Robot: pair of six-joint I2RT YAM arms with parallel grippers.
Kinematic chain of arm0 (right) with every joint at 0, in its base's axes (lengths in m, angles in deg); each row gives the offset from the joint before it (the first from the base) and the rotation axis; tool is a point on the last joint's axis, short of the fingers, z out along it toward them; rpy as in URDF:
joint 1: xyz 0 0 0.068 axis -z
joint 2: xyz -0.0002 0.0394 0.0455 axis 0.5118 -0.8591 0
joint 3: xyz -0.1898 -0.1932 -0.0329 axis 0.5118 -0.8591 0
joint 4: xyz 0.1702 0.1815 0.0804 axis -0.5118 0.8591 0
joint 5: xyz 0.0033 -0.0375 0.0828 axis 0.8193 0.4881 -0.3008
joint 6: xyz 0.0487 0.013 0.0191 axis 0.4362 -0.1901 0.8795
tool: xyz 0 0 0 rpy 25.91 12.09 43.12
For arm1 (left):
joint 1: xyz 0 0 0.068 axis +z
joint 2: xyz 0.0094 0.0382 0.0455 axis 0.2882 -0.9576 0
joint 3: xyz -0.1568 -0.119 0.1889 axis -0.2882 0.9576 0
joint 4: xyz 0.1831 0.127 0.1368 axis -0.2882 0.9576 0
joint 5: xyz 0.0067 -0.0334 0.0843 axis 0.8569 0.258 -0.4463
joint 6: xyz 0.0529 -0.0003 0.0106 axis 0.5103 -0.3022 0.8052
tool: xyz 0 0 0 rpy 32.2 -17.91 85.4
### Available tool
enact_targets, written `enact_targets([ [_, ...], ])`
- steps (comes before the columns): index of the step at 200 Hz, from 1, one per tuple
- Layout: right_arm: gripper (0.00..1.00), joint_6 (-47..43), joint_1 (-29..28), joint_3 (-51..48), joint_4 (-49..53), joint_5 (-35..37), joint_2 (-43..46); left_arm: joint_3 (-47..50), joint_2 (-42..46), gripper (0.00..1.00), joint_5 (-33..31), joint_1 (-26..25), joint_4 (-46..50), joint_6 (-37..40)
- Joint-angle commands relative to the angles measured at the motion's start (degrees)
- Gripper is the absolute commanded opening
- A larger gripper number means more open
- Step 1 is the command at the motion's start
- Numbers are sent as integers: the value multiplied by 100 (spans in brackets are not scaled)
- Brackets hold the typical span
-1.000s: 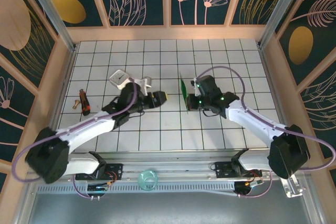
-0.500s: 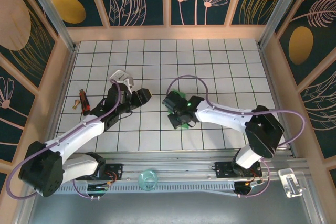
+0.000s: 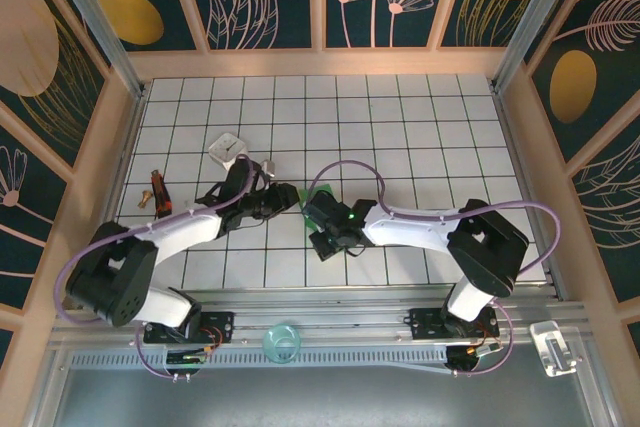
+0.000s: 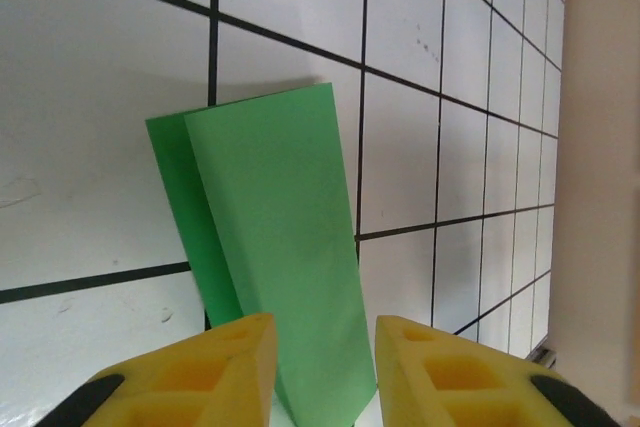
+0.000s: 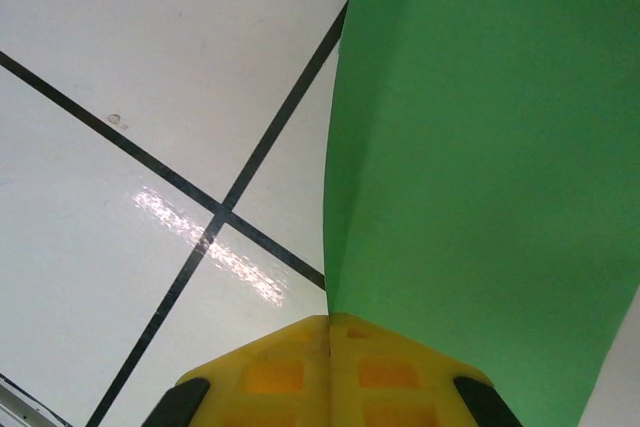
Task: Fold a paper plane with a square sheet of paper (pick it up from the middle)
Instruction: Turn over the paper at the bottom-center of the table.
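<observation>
The green paper (image 5: 480, 147), folded into a long narrow strip, lies on the tiled table (image 3: 420, 137) near its middle, between the two grippers. The right gripper (image 5: 330, 347) has its yellow fingers pressed flat together on one edge of the paper, and the grip point is hidden behind the pads. In the left wrist view the left gripper (image 4: 325, 367) stands narrowly parted, astride the strip's near end (which runs off the bottom of the frame), so I cannot tell whether the pads touch it. From above, both wrists crowd over the paper and only slivers of green show. A small white box (image 3: 228, 150) and an orange-handled tool (image 3: 158, 194), too small to make out, lie well to the left.
</observation>
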State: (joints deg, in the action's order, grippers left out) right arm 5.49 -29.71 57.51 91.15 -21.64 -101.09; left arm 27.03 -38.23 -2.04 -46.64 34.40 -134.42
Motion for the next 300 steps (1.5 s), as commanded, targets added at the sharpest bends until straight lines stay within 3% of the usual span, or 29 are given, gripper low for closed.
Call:
enact_targets([
  [1, 3, 136, -42, -115, -289, -154, -116, -320, -492, 28, 507, 1, -364, -78],
  [74, 5, 171, -33, -200, -458, -154, -138, -1472, -1917, 30, 732, -21, 360, 662],
  [124, 7, 163, -36, -149, -546, -198, -251, -2397, -2604, 30, 520, -46, 1382, 1397],
  [300, 19, -362, 253, -696, -1063, -610, 224, -2475, -3304, 28, 574, -60, 1705, 2062],
])
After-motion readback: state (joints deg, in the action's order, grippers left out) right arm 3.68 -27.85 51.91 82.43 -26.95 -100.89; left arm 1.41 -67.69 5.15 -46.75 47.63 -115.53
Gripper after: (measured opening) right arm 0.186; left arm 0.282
